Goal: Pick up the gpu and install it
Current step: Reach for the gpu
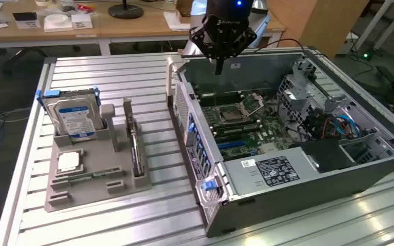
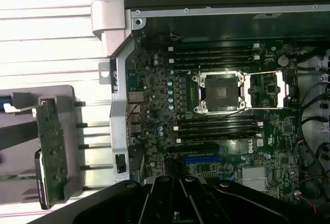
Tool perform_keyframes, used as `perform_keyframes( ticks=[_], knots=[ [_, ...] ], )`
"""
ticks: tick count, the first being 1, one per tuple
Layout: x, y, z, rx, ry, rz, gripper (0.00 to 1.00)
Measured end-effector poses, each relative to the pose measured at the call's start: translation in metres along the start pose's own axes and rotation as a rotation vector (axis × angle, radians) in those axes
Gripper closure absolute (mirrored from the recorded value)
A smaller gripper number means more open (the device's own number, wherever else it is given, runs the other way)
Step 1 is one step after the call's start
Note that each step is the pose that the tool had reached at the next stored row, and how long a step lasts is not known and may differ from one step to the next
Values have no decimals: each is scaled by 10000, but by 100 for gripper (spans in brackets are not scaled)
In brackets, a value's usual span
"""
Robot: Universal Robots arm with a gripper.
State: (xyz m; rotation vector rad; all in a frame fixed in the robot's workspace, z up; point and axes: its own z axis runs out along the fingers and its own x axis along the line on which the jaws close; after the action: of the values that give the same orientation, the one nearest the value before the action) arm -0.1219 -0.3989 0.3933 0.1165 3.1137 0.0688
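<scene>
Desks and clutter run along the back of the room, and my work lies on a slatted aluminium table [image 1: 115, 77] with the open computer case [image 1: 334, 179] as my landmark. Beside the case, on the exterior view's left of it, a grey holder tray [image 1: 80, 197] carries four parts: a hard drive [image 1: 77, 115] standing upright on the side far from the case, a processor [image 1: 68, 161] lying flat in its pocket, a memory stick in the front slot, and the gpu [image 1: 135, 151] standing on edge in the slot nearest the case. My gripper [image 1: 218, 69] hangs over the case's motherboard with its fingers together and nothing between them, well apart from the card. I judge the pick is not yet begun. To do it well I would spread the fingers, line them across the thin board, come straight down from above and lift without tilting, so the card does not bind in its slot. Inside the case the motherboard [image 1: 241, 128] lies flat with an empty socket [image 2: 221, 91], its latch frame swung up, a free blue slot [image 2: 206, 159], and a labelled power supply [image 1: 269, 171] at the near wall
</scene>
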Motion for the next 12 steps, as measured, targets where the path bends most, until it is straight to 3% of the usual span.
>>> perform_keyframes(
  ticks=[12],
  knots=[
    [74, -5, -2, -1, -1, 1, 89]
  ],
)
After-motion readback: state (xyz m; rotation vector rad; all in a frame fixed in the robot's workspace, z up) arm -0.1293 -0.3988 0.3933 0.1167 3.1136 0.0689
